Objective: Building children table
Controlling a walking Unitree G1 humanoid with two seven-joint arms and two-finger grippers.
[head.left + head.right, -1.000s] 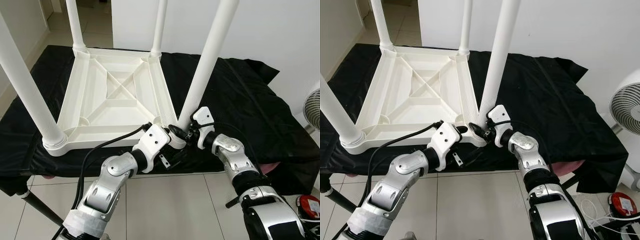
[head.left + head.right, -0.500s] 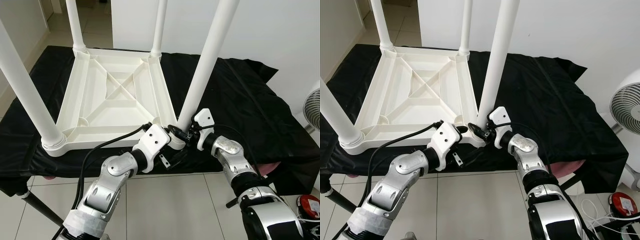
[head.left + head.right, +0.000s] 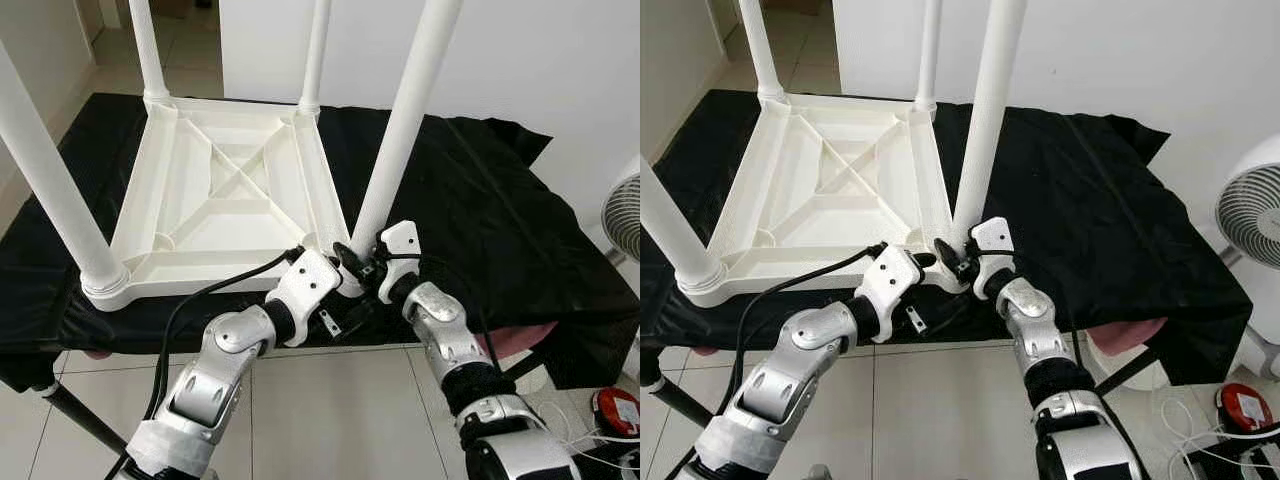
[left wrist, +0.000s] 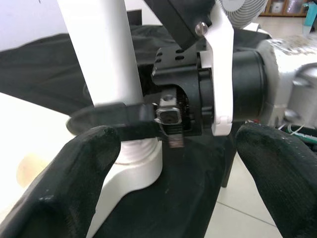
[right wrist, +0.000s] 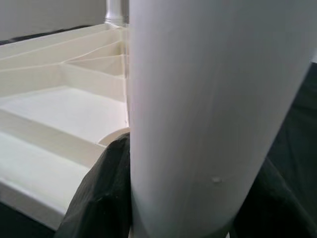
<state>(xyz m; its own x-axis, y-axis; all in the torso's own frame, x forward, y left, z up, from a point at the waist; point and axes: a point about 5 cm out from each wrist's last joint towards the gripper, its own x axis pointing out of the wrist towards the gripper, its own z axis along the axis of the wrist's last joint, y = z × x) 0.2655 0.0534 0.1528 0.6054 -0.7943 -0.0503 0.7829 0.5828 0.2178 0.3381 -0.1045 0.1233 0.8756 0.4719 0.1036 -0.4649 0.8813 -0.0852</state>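
On a black cloth [image 3: 480, 200] over pale tiled floor [image 3: 330, 410], the upturned white table [image 3: 230, 200] rests. At its 5 o'clock corner, right gripper [image 3: 352, 262] clamps the leg [image 3: 400, 130]; left gripper [image 4: 173, 163] hovers spread apart. Fan [image 3: 1252, 215] at 3 o'clock.

Both hands crowd the near table leg [image 3: 395, 150]; black worktop [image 3: 480, 200] to its right lies open, a fan [image 3: 1252, 215] beyond.
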